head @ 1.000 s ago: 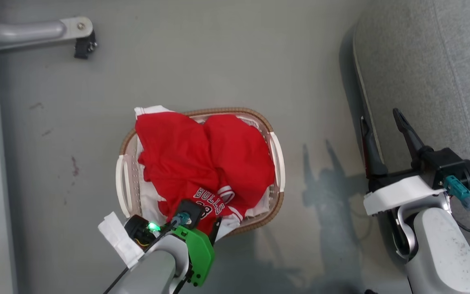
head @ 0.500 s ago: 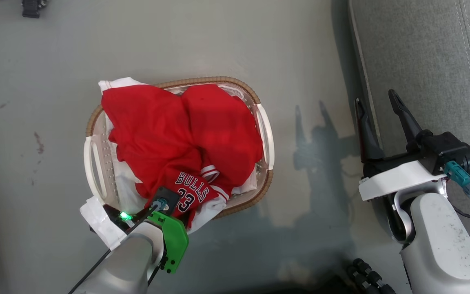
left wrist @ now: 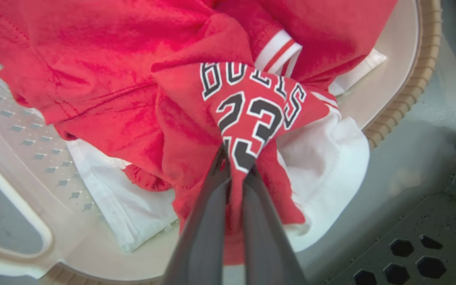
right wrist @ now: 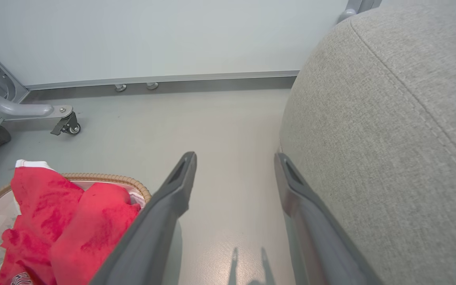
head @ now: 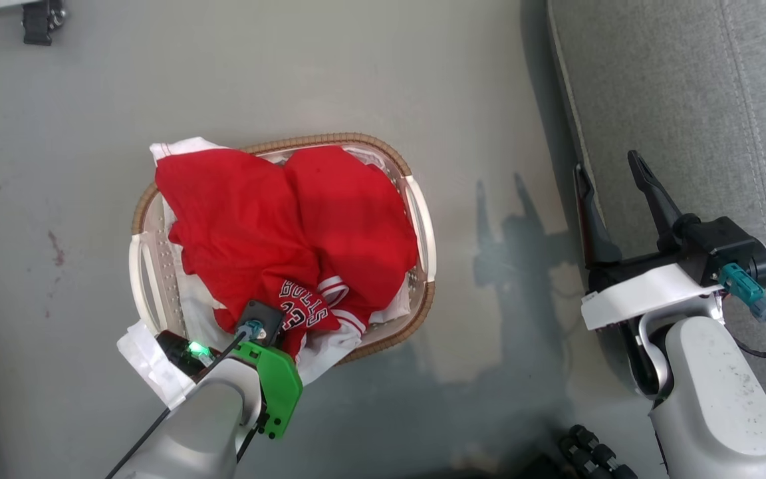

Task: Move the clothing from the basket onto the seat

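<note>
Your left gripper (left wrist: 236,158) is pinched onto the "BULLS 23" fold of the red clothing (head: 276,226), which lies heaped in the oval basket (head: 421,226) on the grey floor (head: 356,66), over white clothing (left wrist: 331,158). Your right gripper (head: 607,161) hangs with fingers spread at the grey seat (head: 675,100) edge, well apart from the basket; a caster (right wrist: 67,126) stands near the far wall

The clothing (head: 276,219) lies in the basket (head: 330,139), left of the seat (head: 682,100).
</note>
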Tool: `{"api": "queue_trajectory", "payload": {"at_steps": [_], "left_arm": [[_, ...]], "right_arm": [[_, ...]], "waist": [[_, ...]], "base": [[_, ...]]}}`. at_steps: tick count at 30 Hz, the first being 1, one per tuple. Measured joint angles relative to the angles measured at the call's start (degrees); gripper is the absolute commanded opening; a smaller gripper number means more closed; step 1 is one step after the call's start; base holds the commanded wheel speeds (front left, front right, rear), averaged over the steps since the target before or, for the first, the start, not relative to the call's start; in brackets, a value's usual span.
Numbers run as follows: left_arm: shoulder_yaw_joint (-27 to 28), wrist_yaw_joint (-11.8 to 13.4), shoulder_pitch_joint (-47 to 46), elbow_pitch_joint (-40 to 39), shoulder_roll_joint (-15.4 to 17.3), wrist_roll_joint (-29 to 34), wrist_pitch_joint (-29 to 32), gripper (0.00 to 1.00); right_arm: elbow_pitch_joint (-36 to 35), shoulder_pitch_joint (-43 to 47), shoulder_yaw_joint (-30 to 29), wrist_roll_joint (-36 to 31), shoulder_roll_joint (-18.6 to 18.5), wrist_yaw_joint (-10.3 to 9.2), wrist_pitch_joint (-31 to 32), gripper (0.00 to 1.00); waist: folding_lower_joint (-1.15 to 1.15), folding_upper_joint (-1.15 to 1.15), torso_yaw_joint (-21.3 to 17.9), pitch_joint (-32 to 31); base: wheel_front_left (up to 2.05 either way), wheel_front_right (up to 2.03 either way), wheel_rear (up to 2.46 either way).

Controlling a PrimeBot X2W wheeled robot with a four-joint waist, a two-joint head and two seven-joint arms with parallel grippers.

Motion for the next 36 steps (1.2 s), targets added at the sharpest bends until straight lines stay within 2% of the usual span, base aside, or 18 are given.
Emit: {"api": "queue_trajectory", "payload": {"at_steps": [10, 19, 24, 30, 36], "left_arm": [[0.87, 0.02, 0.75, -2.96, 0.21, -0.57, -2.35, 0.00], [4.48, 2.21, 4.58, -18.03, 3.91, 2.26, -2.61, 0.00], [8.34, 2.86, 5.89, -25.66, 5.67, 3.50, -2.64, 0.00], [10.28, 2.58, 5.25, -32.04, 8.09, 6.79, -2.63, 0.00], [10.99, 1.77, -0.20, -36.60, 10.09, 9.23, -2.64, 0.00]], "right_arm": [[1.04, 2.87, -1.10, -1.70, 0.01, 0.00, 0.00, 1.00], [2.59, 8.04, -1.72, -3.18, 0.03, 0.00, 0.00, 1.00], [2.97, 11.34, -1.83, -3.63, 0.03, 0.00, 0.00, 1.00], [3.57, 14.83, -1.56, -3.64, 0.02, 0.00, 0.00, 1.00], [3.48, 16.86, -1.07, -3.64, 0.02, 0.00, 0.00, 1.00]], "waist": [[0.00, 0.00, 1.23, -6.74], [-0.01, 0.00, 3.18, -16.09], [-0.01, 0.00, 4.26, -22.07], [-0.01, 0.00, 5.37, -29.09], [-0.01, 0.00, 6.18, -35.41]], "base": [[0.00, 0.00, 0.00], [0.00, 0.00, 0.00], [0.00, 0.00, 0.00], [0.00, 0.00, 0.00], [0.00, 0.00, 0.00]]}}
